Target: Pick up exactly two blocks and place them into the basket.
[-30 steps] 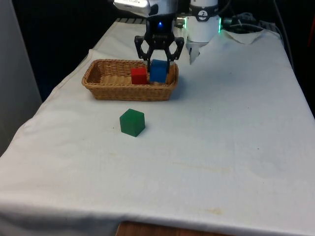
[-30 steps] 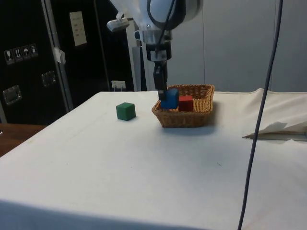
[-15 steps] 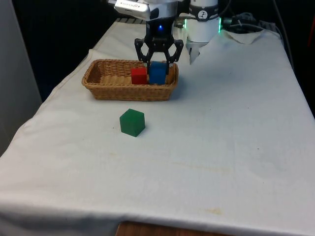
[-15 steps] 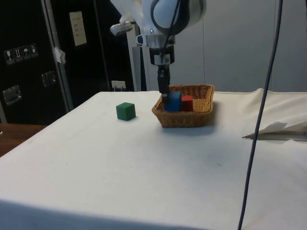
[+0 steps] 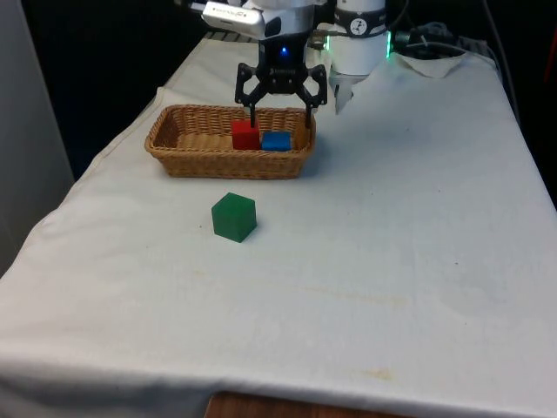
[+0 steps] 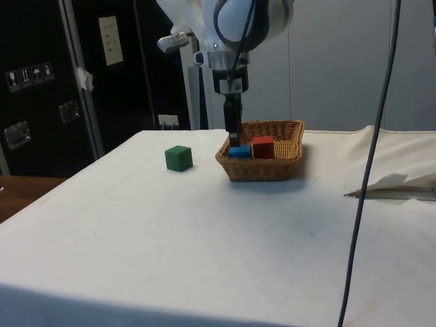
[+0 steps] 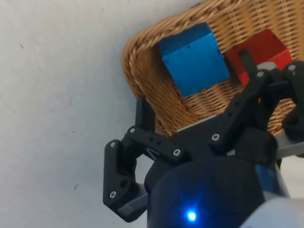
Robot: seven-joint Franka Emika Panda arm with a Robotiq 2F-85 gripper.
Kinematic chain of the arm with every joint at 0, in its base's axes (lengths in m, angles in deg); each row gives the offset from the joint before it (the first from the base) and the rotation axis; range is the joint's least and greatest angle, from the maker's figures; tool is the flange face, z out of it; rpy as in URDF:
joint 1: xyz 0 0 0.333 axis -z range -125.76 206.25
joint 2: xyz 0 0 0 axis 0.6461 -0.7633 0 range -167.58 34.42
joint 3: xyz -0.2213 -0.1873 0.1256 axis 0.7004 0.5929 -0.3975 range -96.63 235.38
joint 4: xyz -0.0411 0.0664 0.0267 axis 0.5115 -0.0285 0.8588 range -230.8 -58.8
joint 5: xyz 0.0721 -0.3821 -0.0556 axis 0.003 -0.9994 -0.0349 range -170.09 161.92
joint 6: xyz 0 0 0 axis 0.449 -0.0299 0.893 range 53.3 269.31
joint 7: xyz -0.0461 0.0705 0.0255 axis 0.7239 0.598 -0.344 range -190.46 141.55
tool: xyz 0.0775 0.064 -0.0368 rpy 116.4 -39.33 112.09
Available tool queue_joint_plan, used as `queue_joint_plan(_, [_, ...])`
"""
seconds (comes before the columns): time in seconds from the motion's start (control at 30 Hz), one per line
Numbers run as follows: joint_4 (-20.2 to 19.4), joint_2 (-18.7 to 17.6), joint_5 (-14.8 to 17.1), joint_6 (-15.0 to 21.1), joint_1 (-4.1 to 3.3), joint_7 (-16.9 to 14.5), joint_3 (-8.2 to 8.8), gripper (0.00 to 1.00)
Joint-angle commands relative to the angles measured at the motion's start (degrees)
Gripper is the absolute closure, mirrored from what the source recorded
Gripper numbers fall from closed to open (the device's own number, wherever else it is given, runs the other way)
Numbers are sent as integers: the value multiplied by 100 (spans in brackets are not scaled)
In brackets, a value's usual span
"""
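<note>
The blue block lies in the wicker basket at its right end in the front view, touching the red block on its left. The gripper hangs just above them, fingers spread wide and empty. The green block sits on the white cloth, nearer the camera.

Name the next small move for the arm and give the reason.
Probably lift straight up and clear of the basket. The red block and blue block both lie inside it, the gripper is open above them, and the green block should stay on the cloth.
</note>
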Motion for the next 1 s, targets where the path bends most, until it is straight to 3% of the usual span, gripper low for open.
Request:
queue_joint_plan(0.0, [-11,11,103,34,29,-80,-46,0])
queue_joint_plan(0.2, [52,86,6,-34,0,0,0,0])
queue_joint_plan(0.43, [80,521,-183,-390,-69,269,0,0])
queue_joint_plan(0.47, [57,510,-57,-361,-29,115,-23,0])
queue_joint_plan(0.5, [86,573,-218,-418,-74,321,-11,0])
queue_joint_plan(0.53, [86,625,-252,-441,-74,372,-23,0])
queue_joint_plan(0.8, [155,1026,-504,-705,-103,854,-275,0])
queue_joint_plan(0.83, [103,1031,-384,-647,-80,716,-269,0])
queue_joint_plan(0.87, [178,1060,-533,-751,-109,911,-315,0])
queue_joint_plan(0.97, [281,1163,-602,-911,-109,1100,-481,0])
